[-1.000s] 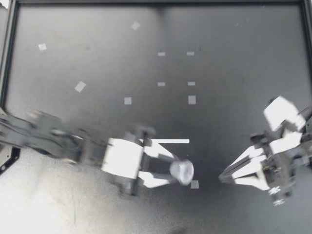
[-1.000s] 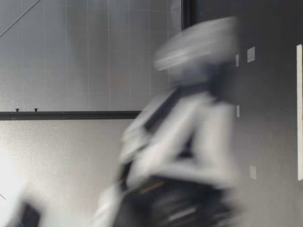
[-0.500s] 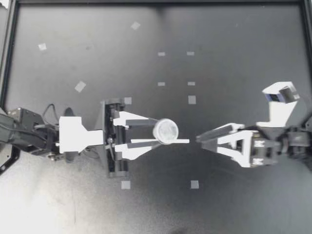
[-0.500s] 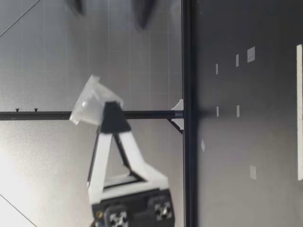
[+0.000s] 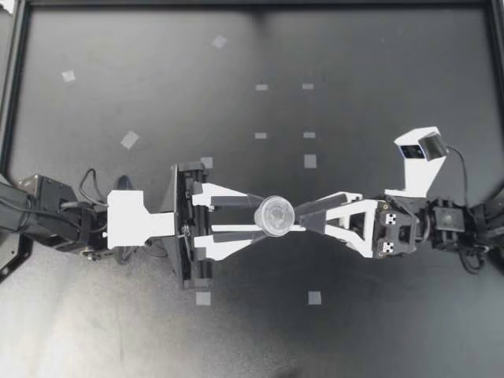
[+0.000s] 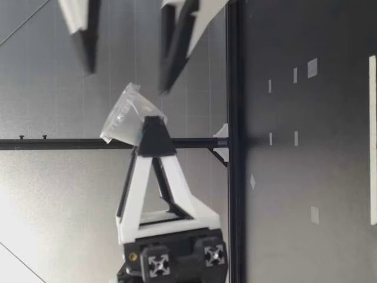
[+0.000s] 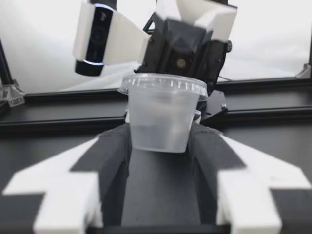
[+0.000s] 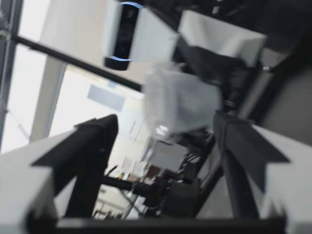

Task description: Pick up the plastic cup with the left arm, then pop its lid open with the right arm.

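cup: small clear lidded cup (image 5: 276,215), held in the air over the middle of the table (image 5: 378,94); lid up, slightly tilted in the low view (image 6: 125,115).
left gripper: (image 5: 261,216) clamped on the cup, one finger against each side of its wall.
right gripper: (image 5: 302,220) spread wide, holding nothing; tips just beside the cup, opposite the left gripper.
key relation: cup sits straight ahead of the right gripper, in line with the gap between its fingers (image 8: 92,144); no contact visible.
axis: roughly vertical; both grippers lie along one line through the cup.
surface: dark matte table, pale tape bits (image 5: 129,139) well apart from the cup.
room: only the two grippers crowd the cup.
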